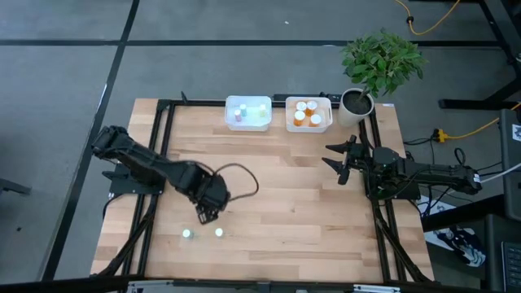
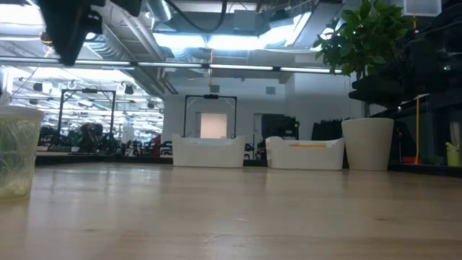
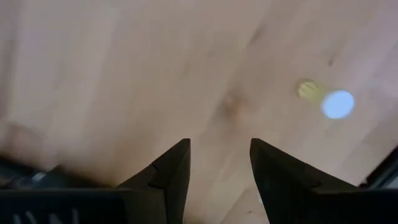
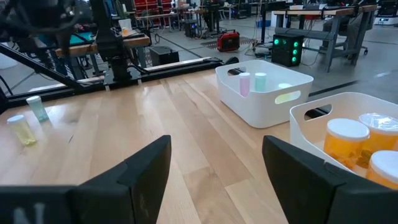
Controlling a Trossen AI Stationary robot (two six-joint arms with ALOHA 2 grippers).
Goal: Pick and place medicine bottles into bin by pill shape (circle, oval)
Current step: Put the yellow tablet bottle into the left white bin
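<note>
Pale wood makes up the bench (image 1: 277,203), and we see two white bins side by side at its twelve o'clock edge. The left bin (image 1: 248,113) holds small pink and pale green vials (image 1: 239,114); the right bin (image 1: 308,114) holds orange medicine bottles (image 1: 300,119) with round white caps. A potted plant (image 1: 358,102) stands just at three o'clock of the right bin.

Two more tiny vials remain out on the bench near its six o'clock edge: one (image 1: 187,233) and, at three o'clock of it, another (image 1: 218,232), a little apart from each other. We see the left pincer (image 1: 205,216) hanging just at twelve o'clock of this pair, its fingers apart and holding nothing. Its wrist view shows bare wood between the fingers and one vial (image 3: 329,101) lying off to one side.

The right pincer (image 1: 339,162) waits near the three o'clock edge of the bench, below the right bin as seen from above, fingers wide apart and empty. Its wrist camera looks across at both bins and at the two far vials (image 4: 28,121).

In the low view, one vial (image 2: 16,152) looms at the nine o'clock edge.
</note>
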